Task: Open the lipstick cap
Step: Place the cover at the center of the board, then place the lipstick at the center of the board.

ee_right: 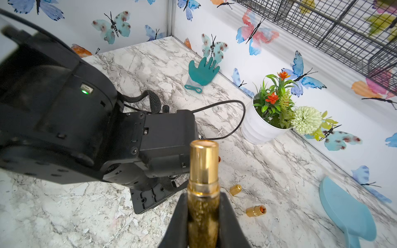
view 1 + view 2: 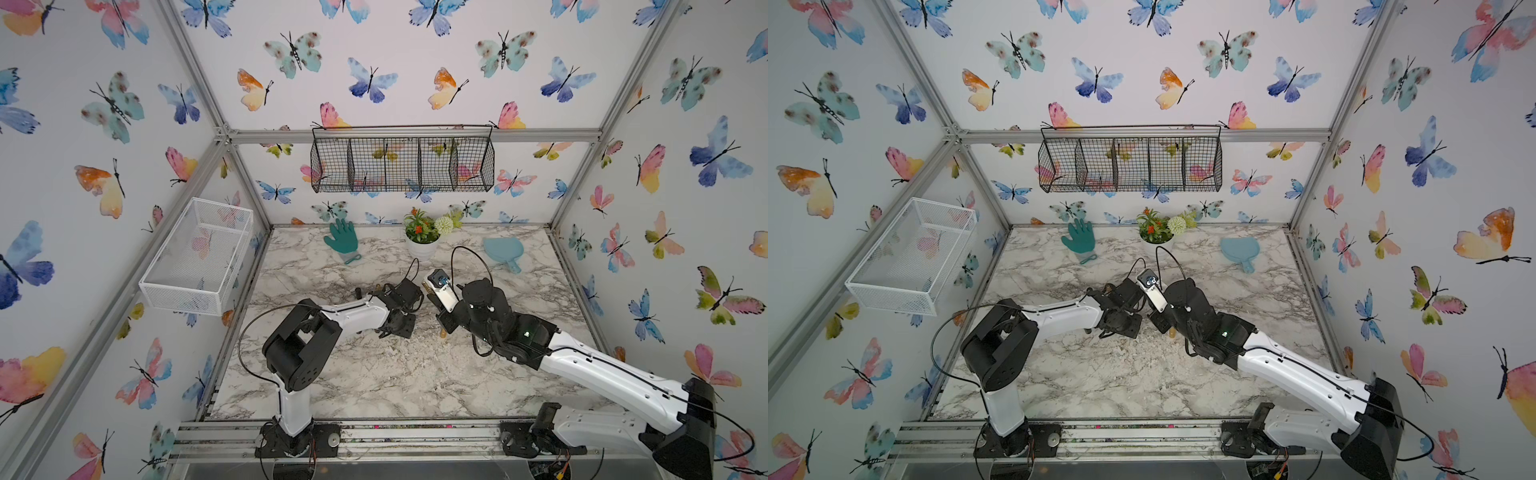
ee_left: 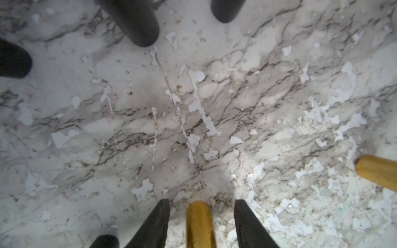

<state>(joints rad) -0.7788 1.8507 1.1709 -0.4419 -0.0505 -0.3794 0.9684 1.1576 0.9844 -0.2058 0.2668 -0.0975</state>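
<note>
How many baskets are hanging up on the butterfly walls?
2. A black wire basket hangs on the back wall above the flowerpot. A white mesh basket is fixed to the side wall. Both top views show them whole, and none seems hidden.

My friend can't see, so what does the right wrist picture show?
The right tool grips an open gold lipstick. Behind it are a black robot arm, a white flower pot, a green glove and two small gold pieces on the marble table.
</note>
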